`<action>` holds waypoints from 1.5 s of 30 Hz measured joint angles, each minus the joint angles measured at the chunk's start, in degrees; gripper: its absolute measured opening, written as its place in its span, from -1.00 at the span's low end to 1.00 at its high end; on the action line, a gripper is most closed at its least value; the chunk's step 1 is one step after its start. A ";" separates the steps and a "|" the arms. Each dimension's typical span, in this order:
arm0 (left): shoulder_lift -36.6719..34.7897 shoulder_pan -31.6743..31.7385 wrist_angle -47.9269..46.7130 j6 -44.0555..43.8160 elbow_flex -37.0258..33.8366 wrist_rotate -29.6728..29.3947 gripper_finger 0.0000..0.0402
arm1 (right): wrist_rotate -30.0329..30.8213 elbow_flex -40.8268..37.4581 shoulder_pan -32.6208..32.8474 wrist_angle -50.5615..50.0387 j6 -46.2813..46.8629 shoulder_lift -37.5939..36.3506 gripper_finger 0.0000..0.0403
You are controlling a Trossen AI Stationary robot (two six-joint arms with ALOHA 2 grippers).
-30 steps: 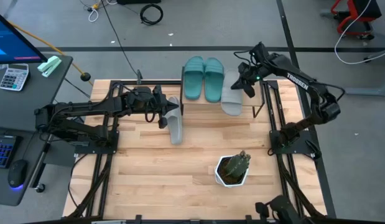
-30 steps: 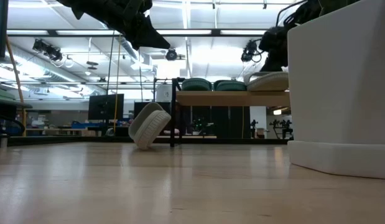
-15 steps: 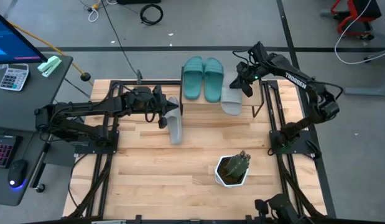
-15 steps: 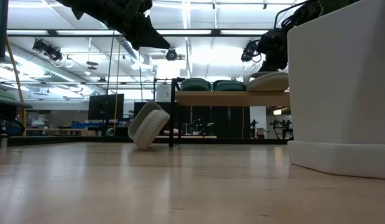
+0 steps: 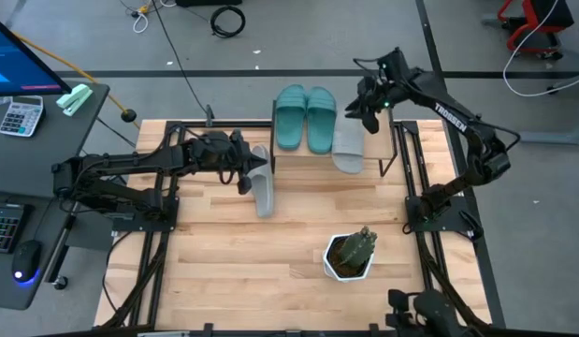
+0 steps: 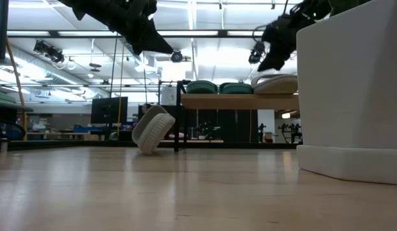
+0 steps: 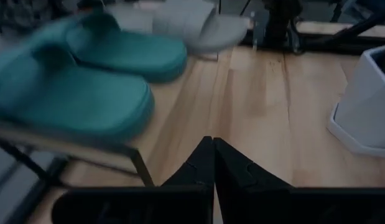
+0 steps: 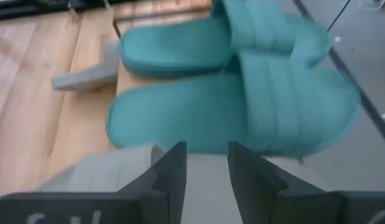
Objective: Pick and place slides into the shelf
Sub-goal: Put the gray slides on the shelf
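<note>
While the wooden table (image 5: 224, 253) carries a potted plant (image 5: 350, 255), the shelf (image 5: 312, 150) holds two teal slides (image 5: 305, 117) and one grey slide (image 5: 348, 148); right gripper (image 5: 366, 105) parted, empty; left gripper (image 5: 256, 170) closed.

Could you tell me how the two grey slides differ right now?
One grey slide lies flat on the shelf beside the teal pair; the other grey slide sits tilted on the table, off the shelf, by the shut left hand. Both are light grey.
</note>
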 joint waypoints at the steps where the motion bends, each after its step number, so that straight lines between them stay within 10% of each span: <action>1: 0.09 -0.17 -1.10 -0.98 0.00 0.02 -0.98 | -0.02 1.43 0.24 -0.63 0.13 0.00 -0.39; 10: 7.10 -5.99 -5.07 -4.93 -0.04 -0.18 -0.88 | -2.17 7.40 10.24 -10.12 -0.04 -0.08 -0.43; 18: 10.91 -13.44 -9.61 -8.31 0.00 -13.71 -0.93 | 0.59 7.40 20.27 -15.90 0.02 -0.22 -0.54; 29: 10.88 -19.63 -19.09 -15.63 -0.04 -24.50 -0.97 | 19.60 7.40 32.22 -14.81 -3.90 -0.22 -0.60; 45: 10.84 -28.64 -8.13 -34.05 -6.60 -30.70 -0.97 | 26.66 7.38 37.95 -12.56 -2.66 -0.24 -0.59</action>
